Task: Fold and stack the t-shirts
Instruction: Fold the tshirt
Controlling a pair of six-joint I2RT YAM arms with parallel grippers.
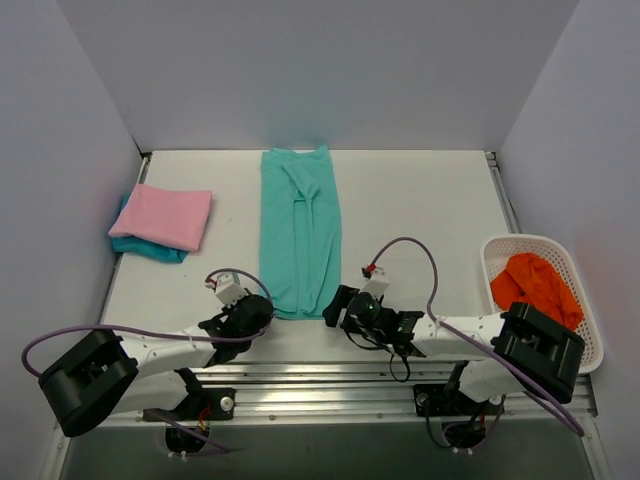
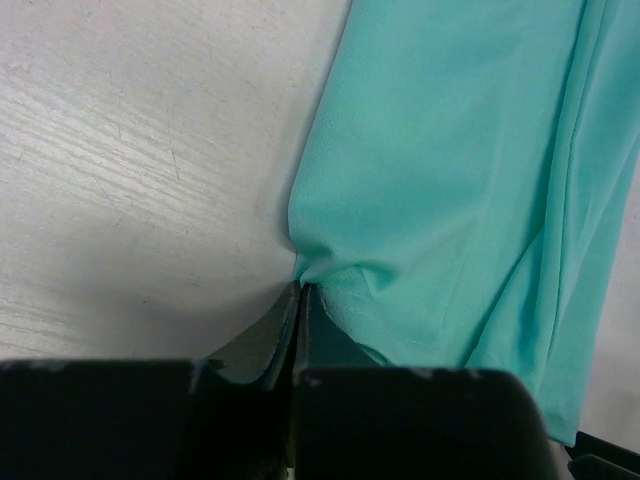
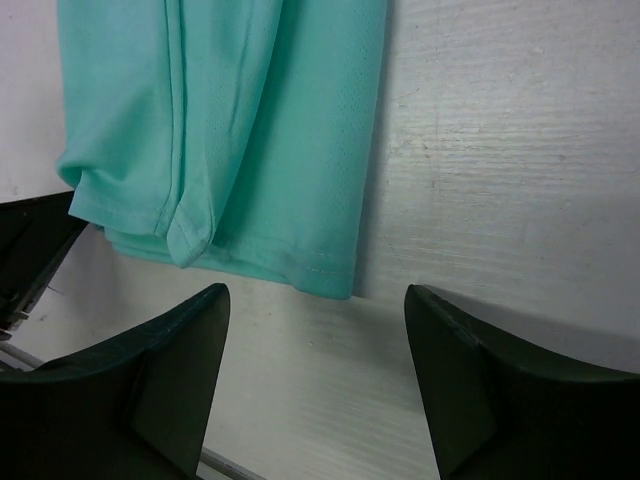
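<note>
One mint tee [image 1: 300,225], hem corner pinched by L end effector [image 2: 300,295]

Solid, unpatterned colours on a pale, grey-white table [image 1: 430,200].
Centre of the frame: plain mint-teal t-shirt [image 1: 300,235]. Upper left: pink t-shirt [image 1: 165,215] over a darker turquoise t-shirt [image 1: 148,248]. Right: orange cloth [image 1: 535,285] in a white mesh basket [image 1: 555,248].

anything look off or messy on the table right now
Minor things only. The turquoise shirt pokes out crookedly from under the pink shirt at the left. The mint-teal shirt is puckered at its near left corner, where the left gripper pinches it. An orange cloth lies crumpled in the basket.
</note>
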